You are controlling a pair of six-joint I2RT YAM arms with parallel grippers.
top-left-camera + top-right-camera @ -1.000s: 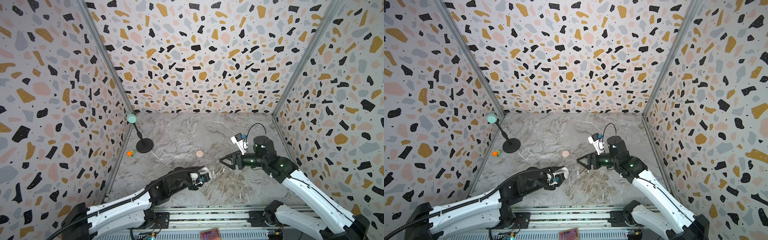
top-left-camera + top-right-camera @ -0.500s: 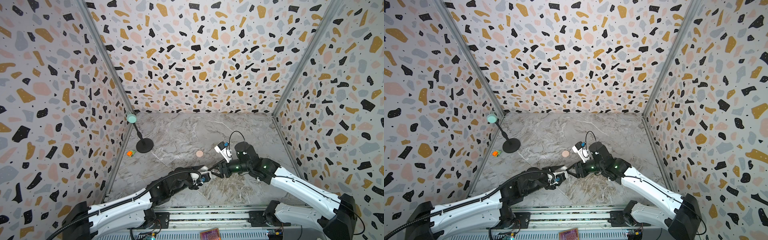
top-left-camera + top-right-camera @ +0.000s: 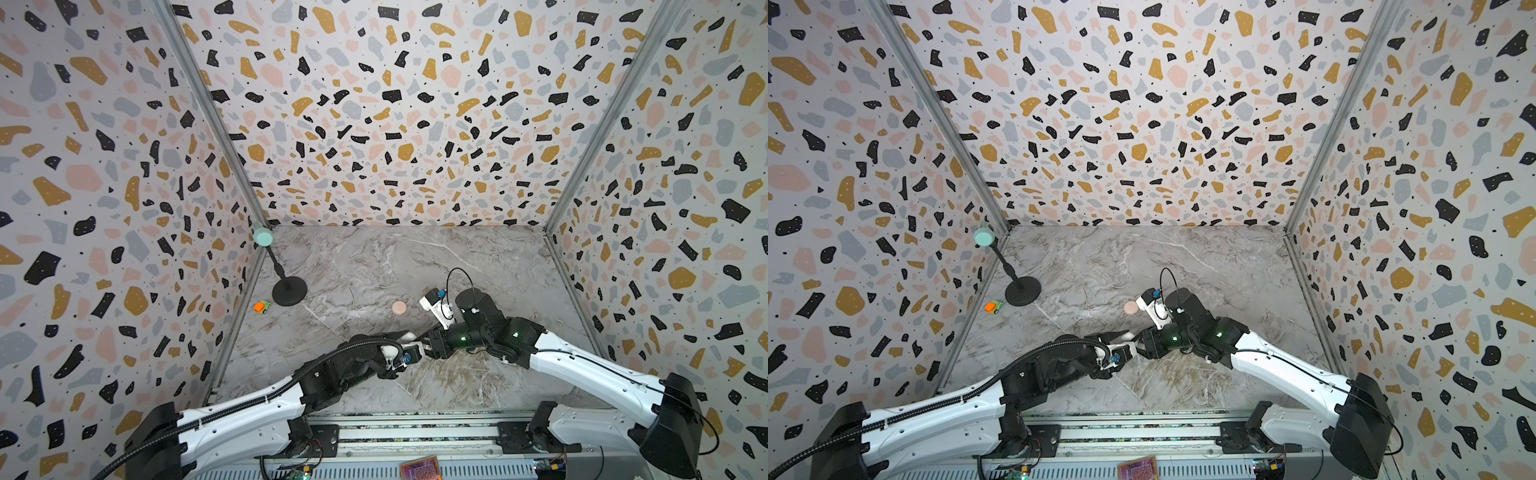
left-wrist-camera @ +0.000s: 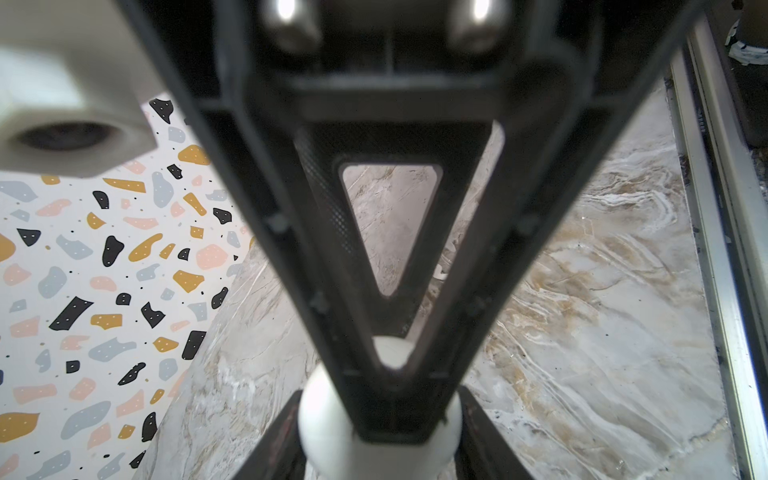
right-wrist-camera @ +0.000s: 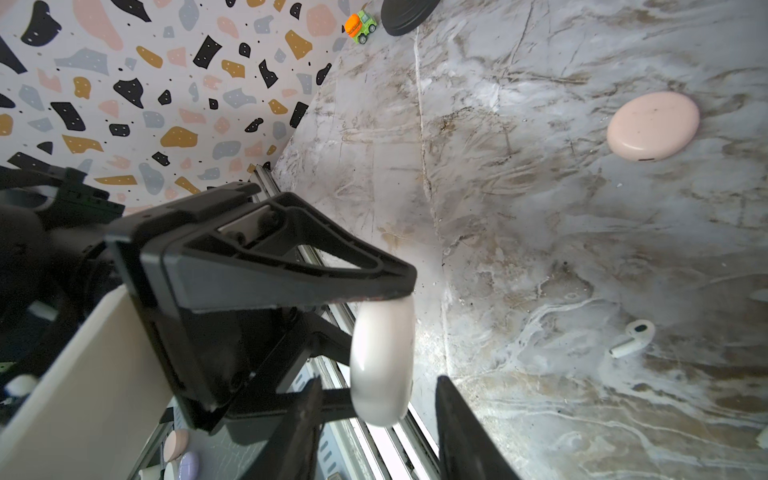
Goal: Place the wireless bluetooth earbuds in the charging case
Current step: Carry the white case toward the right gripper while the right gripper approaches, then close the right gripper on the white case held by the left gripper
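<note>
Marble tabletop (image 5: pixel 540 249), front middle: my left pincer (image 3: pixel 406 340) clamps a smooth white pebble-shaped charging case (image 5: pixel 382 357) on edge. My right pincer (image 5: pixel 378 390) straddles it, and I cannot tell whether it presses. One glossy white earbud (image 5: pixel 631 338) lies on bare marble beside. Farther, a closed pink case (image 3: pixel 399 307) sits mid-table, open room around; toy truck (image 3: pixel 262 306) and black stand (image 3: pixel 289 291) hug the left edge.
</note>
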